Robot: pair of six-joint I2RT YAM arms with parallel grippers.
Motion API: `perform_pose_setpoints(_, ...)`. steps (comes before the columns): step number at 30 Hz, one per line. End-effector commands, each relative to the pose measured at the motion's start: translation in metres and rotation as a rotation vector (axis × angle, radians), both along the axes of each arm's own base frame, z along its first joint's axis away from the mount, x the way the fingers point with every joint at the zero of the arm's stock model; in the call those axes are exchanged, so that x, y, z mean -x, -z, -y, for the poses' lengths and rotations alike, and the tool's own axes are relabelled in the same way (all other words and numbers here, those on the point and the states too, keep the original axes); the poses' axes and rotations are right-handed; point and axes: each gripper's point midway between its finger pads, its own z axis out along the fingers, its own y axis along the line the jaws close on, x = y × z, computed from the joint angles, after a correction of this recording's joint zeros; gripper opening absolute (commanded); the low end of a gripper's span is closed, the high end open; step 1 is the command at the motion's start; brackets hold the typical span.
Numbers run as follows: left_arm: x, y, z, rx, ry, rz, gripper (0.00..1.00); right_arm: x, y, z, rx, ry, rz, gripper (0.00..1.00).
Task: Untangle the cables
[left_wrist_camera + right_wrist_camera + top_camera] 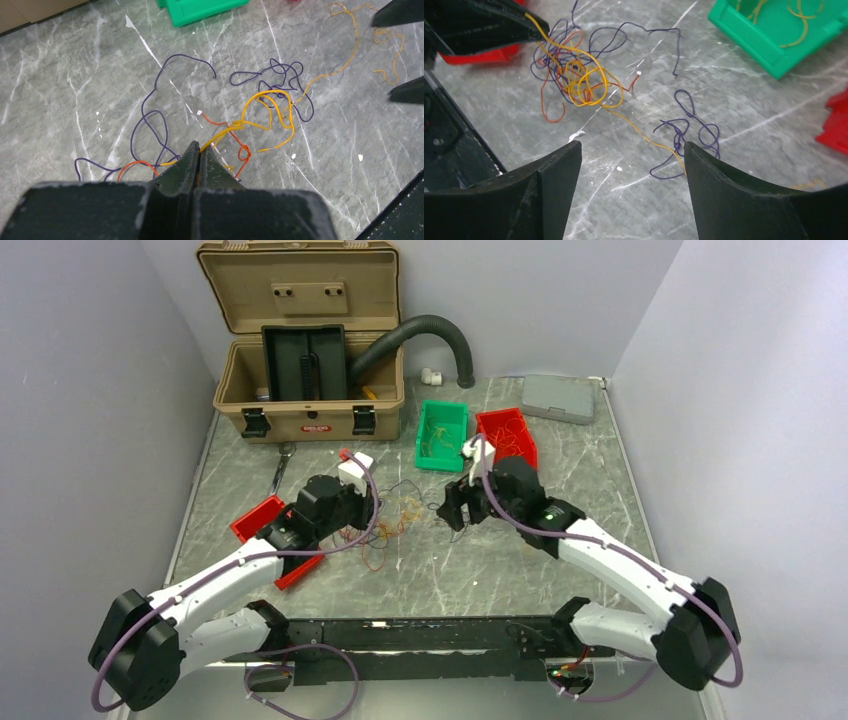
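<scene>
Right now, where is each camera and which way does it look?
Top: above and behind, looking down on the table; both arms show.
Left wrist: on that arm, looking past the left gripper, shut on a yellow cable.
Right wrist: on that arm, looking down through the open right gripper.
Shared: both wrist views see the cables and green bin.

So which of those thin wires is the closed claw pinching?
The yellow wire: it runs into the shut left gripper, while purple strands and red strands lie loose.

open tan toolbox [300, 416], green bin [438, 464]
</scene>
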Motion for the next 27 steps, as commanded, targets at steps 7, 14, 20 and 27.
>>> perform_pose_setpoints(7, -0.002, -0.031, 0.0, 0.05, -0.014, 0.07, 0.0, -0.012, 0.025, -0.045, 0.038, -0.207, 0.175, 0.76)
perform_pose_setpoints(14, -0.001, -0.032, 0.0, 0.042, -0.014, 0.068, 0.0, -0.022, 0.05, -0.058, 0.098, -0.256, 0.159, 0.73)
perform_pose_setpoints(20, -0.001, -0.035, -0.001, 0.044, -0.015, 0.073, 0.0, -0.027, 0.069, -0.061, 0.114, -0.226, 0.118, 0.63)
perform_pose_setpoints(27, -0.002, -0.037, -0.006, 0.048, -0.043, 0.082, 0.0, -0.018, 0.083, -0.051, 0.121, -0.196, 0.058, 0.21)
